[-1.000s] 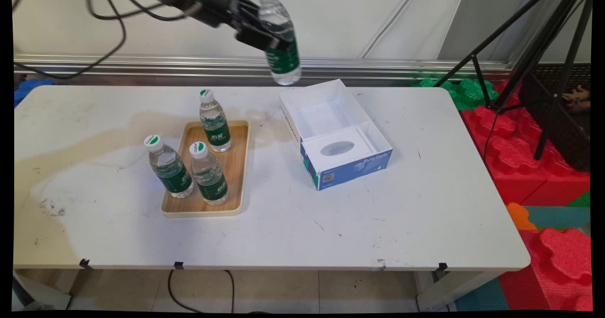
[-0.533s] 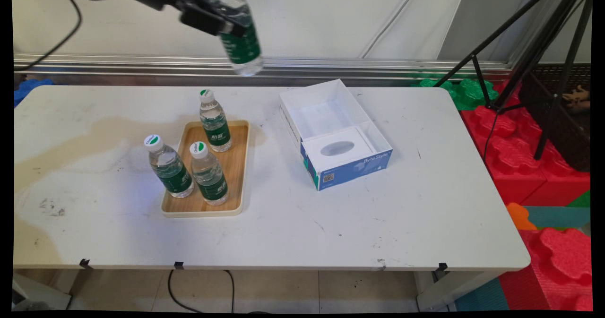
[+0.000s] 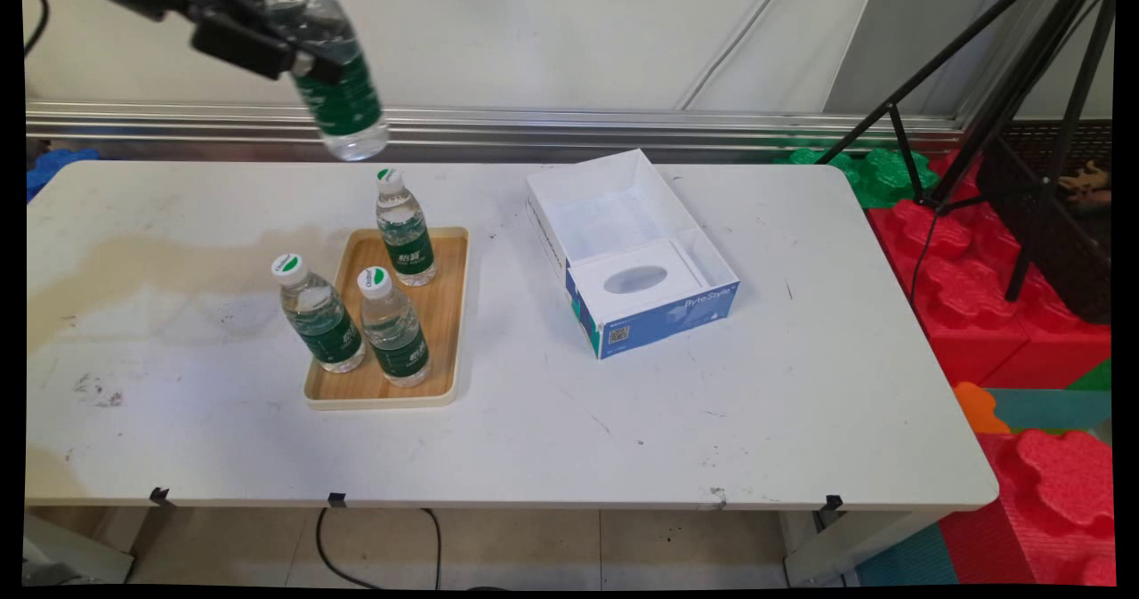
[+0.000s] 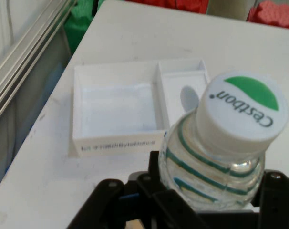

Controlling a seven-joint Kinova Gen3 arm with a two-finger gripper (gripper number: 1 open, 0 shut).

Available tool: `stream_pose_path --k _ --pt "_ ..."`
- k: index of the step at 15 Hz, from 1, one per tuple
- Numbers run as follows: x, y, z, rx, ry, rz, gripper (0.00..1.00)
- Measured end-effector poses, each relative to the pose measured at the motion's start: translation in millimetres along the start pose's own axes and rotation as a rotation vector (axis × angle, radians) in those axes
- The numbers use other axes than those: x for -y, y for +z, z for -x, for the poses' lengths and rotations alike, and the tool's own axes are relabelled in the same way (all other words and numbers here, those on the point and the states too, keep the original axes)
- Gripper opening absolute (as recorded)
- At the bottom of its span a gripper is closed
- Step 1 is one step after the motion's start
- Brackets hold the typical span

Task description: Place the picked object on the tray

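High above the bench's far left: black two-finger gripper (image 3: 298, 47) grasping a clear plastic water bottle with green label (image 3: 336, 83).
Clamped at mid-body, the bottle hangs tilted, clear of the white bench (image 3: 552, 421); below, three like bottles crowd a wooden tray (image 3: 445, 314), beside an open white-and-blue cardboard box (image 3: 641, 252).

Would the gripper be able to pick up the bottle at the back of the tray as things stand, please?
Probably not: the gripper is shut on a bottle high above the table, so it has no free grasp, though nothing blocks the back bottle on the tray.
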Motion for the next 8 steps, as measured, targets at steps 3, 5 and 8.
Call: stream_pose_path --k 3,5,8 --pt "0.6 -12.3 16.0 0.039 0.009 -0.017 0.00" --pt "2.9 -15.2 25.6 0.060 0.014 -0.029 0.00" --pt "10.4 -13.1 48.7 0.098 0.014 -0.048 0.00"
